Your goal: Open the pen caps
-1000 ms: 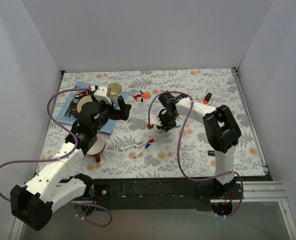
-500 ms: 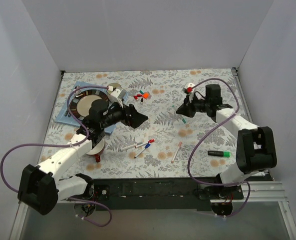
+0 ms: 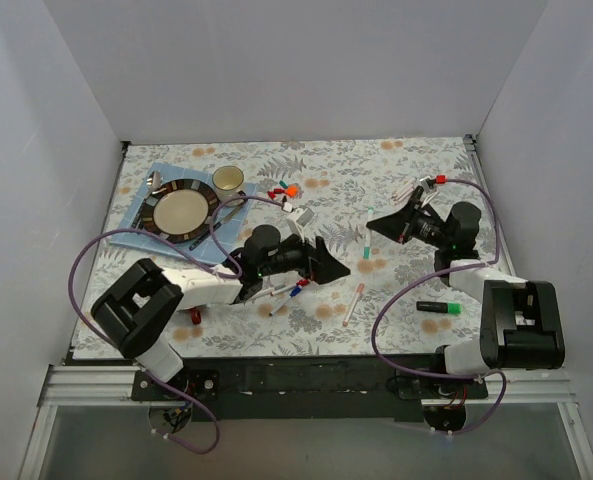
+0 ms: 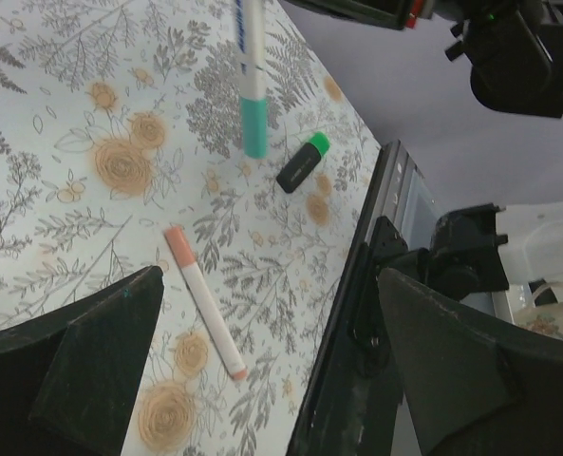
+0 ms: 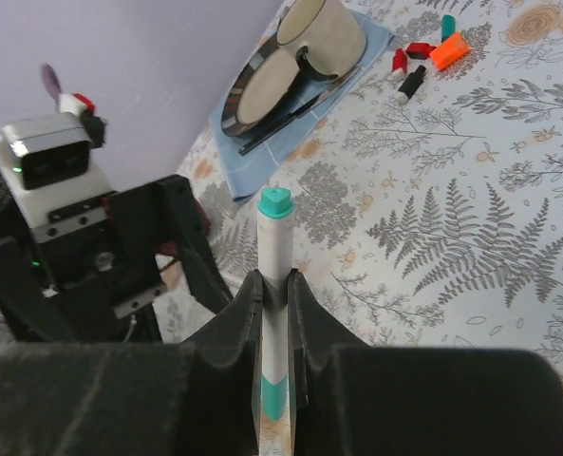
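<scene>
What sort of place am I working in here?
Probably a robot test booth, not a real dining room: plain white walls box in a flowered tablecloth, and the plate and mug look like props.

Floral table (image 3: 346,165), blue mat (image 3: 131,230), scattered pens (image 3: 352,303), loose caps (image 3: 290,190), black marker (image 3: 437,307)

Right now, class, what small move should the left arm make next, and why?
Probably ease the open left fingers forward around the teal cap. The right fingers are shut on the pen at its white barrel. Its cap end sticks out free toward the front, and nothing grips it yet.
</scene>
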